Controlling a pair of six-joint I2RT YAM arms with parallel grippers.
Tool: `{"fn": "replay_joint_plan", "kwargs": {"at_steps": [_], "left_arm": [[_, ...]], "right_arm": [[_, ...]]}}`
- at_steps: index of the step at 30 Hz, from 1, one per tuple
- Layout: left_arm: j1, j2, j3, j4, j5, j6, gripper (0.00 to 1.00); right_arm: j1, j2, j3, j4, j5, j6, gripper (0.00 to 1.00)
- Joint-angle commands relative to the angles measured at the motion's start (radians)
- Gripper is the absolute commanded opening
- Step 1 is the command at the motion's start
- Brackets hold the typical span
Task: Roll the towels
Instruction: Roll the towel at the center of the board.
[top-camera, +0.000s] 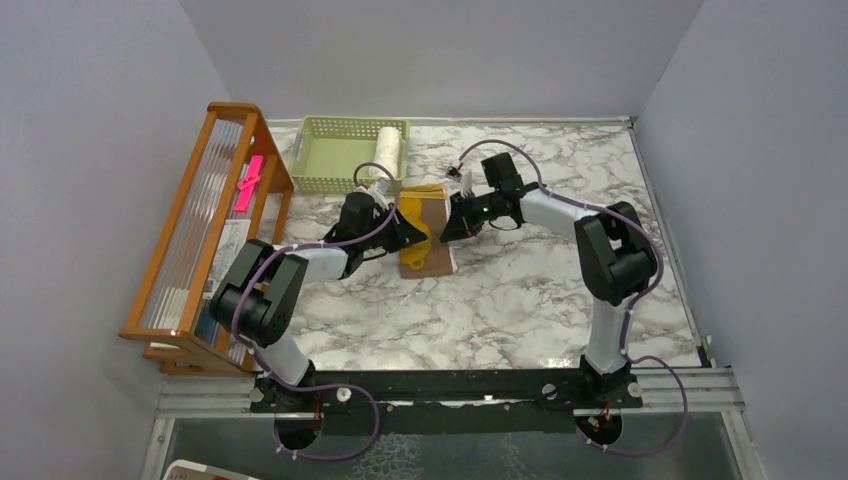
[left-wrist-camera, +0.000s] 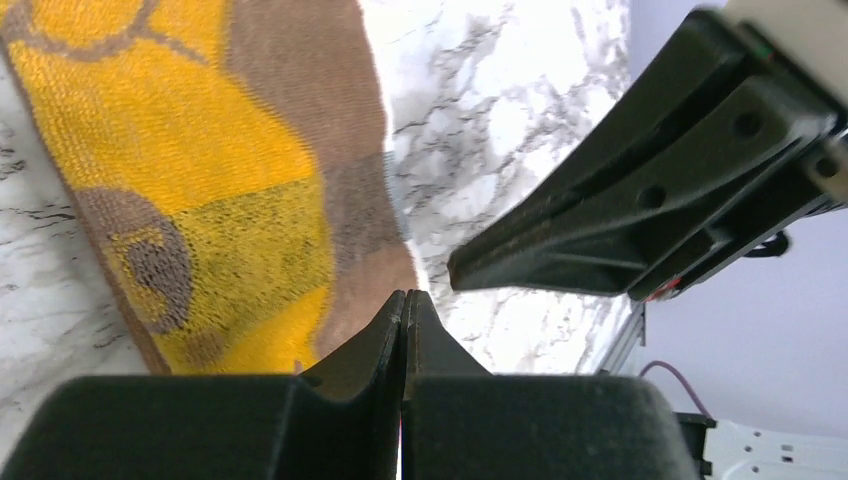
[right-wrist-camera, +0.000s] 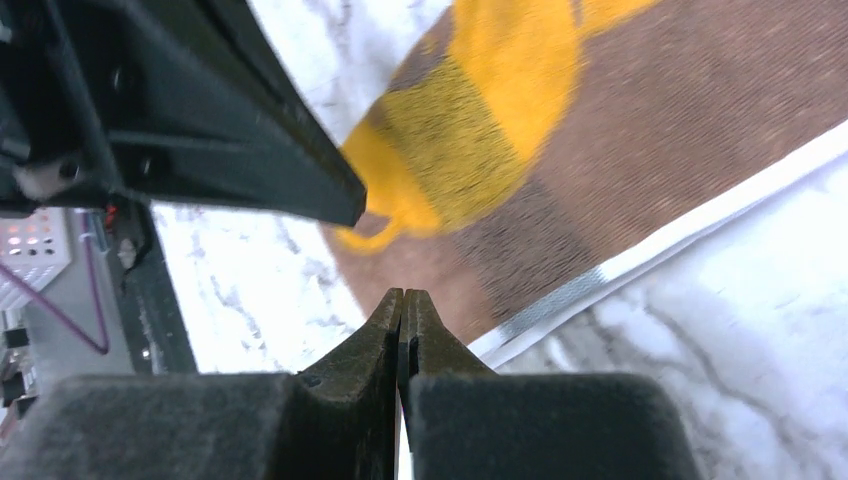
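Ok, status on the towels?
Left gripper and right gripper shut, empty. Yellow towel unrolled between them. White towel rolled, in basket. Nothing in the way.

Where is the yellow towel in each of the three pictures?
Top external: the yellow towel lies in the middle, just below the green basket.
Left wrist: upper left.
Right wrist: upper right, mostly its brown side.
Shared landmark: the marble table under it, in all three views.

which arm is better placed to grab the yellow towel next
Left, narrowly: the left tool hangs over the yellow towel, while the right tool sits at its right edge. Both are shut and must open first.
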Motion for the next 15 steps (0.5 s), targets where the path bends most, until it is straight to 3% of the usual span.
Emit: {"fn": "replay_joint_plan", "kwargs": {"at_steps": [1,15], "left_arm": [[0.016,-0.081,-0.045,0.033,0.087,0.006,0.0],[0.035,-0.001,-0.155,0.049,0.099,0.06,0.0]], "right_arm": [[-0.004,-0.112,-0.146,0.199,-0.083,0.092,0.01],[-0.004,-0.016,-0.313,0.439,-0.198,0.235,0.01]]}}
